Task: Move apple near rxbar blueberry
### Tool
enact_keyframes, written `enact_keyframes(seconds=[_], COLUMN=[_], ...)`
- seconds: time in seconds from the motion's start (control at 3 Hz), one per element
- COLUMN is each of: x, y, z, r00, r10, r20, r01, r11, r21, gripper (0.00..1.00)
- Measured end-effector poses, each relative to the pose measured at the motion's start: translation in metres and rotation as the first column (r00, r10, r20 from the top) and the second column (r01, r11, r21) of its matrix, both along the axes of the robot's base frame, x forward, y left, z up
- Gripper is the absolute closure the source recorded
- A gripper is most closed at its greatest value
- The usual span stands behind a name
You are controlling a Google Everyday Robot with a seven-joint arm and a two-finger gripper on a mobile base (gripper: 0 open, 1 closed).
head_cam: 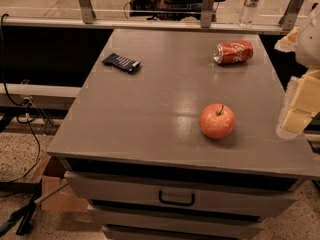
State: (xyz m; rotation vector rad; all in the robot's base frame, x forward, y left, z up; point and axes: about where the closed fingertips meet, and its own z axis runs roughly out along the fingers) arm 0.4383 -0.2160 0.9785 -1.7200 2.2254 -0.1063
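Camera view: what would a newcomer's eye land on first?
The red-orange apple stands out first, sitting alone toward the front right of the grey cabinet top. Next come the red soda can lying on its side at the back right and the dark blue rxbar blueberry flat at the back left. The pale claw hangs at the right edge, beside the apple and apart from it.

My gripper [294, 115] hangs at the right edge of the cabinet top [150, 114], at three o'clock from the apple [217, 121] and apart from it. The apple sits on the top, front right. From it, the soda can [233, 52] lies at twelve o'clock near the back edge, and the rxbar blueberry [121, 62] at ten o'clock, well apart.
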Motion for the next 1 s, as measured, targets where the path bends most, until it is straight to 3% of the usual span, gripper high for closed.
enact_keyframes(seconds=[0.33, 0.67, 1.0], x=[0.0, 0.001, 0.01], y=[0.0, -0.002, -0.023], z=[0.0, -0.004, -0.033], r00=[1.0, 0.9998, 0.9981], r10=[0.0, -0.02, -0.061], r20=[0.0, -0.002, 0.004], r01=[0.0, 0.02, 0.058], r11=[1.0, 0.996, 0.961], r21=[0.0, 0.082, 0.27], gripper=[0.0, 0.0, 0.0])
